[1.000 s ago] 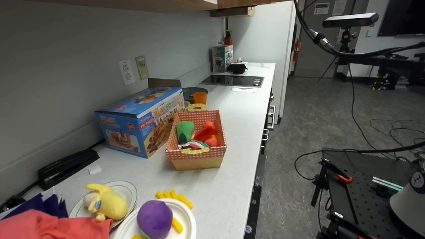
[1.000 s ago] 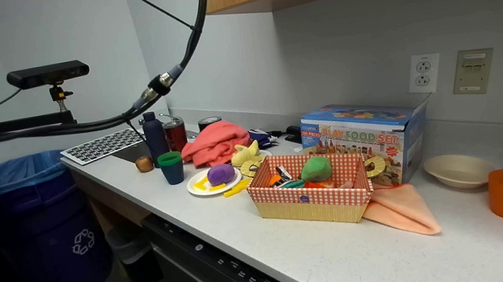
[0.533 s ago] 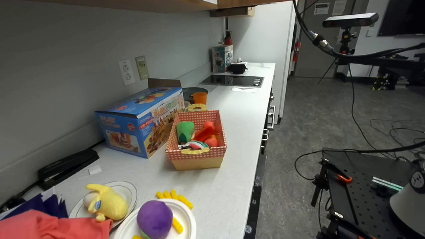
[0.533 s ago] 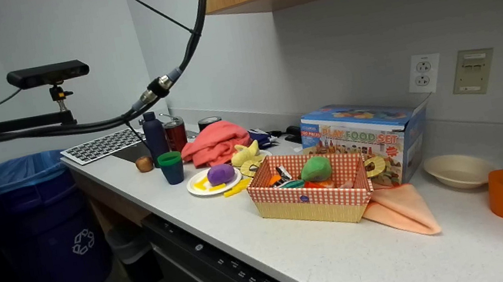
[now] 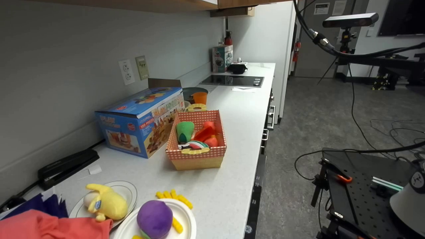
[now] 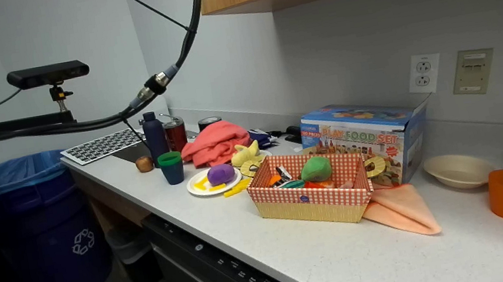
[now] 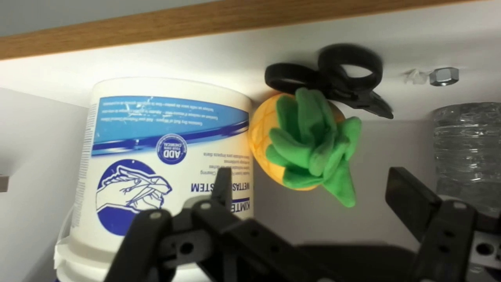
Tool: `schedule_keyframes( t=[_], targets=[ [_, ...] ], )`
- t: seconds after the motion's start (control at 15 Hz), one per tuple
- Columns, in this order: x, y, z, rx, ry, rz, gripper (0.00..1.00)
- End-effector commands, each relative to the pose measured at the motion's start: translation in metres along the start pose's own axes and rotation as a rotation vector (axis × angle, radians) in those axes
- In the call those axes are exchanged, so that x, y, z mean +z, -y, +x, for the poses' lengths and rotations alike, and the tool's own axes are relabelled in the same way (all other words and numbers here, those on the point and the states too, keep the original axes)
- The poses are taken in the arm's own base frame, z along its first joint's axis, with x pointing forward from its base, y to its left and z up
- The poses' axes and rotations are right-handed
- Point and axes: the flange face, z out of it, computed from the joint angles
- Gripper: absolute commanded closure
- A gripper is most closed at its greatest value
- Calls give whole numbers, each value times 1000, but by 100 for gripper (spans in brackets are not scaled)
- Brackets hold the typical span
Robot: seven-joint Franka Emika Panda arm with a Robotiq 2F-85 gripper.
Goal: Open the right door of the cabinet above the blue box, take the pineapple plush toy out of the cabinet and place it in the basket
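Wide gripper (image 7: 315,190), pineapple plush toy (image 7: 305,145) not yet held

Jaws fully spread, nothing gripped. Wrist view, left to right: white bucket (image 7: 164,117); the toy just beside it, inside the cabinet (image 7: 219,18); scissors (image 7: 356,94); clear bottle (image 7: 467,152), I think. Bucket-side jaw overlaps the bucket in view, contact unclear, so I'd shift bottleward, reach deep, pinch the orange body, not floppy leaves. Scissors might drag along. Upside-down writing: "ADD YOUR OWN CHEMICAL", "WETTAS…STEM", "KIMTE…", jaw hiding bits. In an exterior view, blue box (image 6: 356,134): "PLAY FOOD SET".
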Motion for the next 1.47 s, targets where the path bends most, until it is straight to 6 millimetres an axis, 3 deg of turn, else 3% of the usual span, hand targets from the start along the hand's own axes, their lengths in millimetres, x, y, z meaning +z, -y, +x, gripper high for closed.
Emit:
schedule_keyframes(
  t=[0.0,0.27,0.87,0.93,1.07,1.4],
  targets=[
    [-7,-6,4,-11,21,-2,0],
    [-7,-14,5,-16,14,-22,0],
    [-8,-5,2,-31,39,18,3],
    [-8,-4,3,-32,41,24,22],
    [-8,-1,3,-34,48,42,31],
    [-10,0,3,-52,70,76,70]
  ],
)
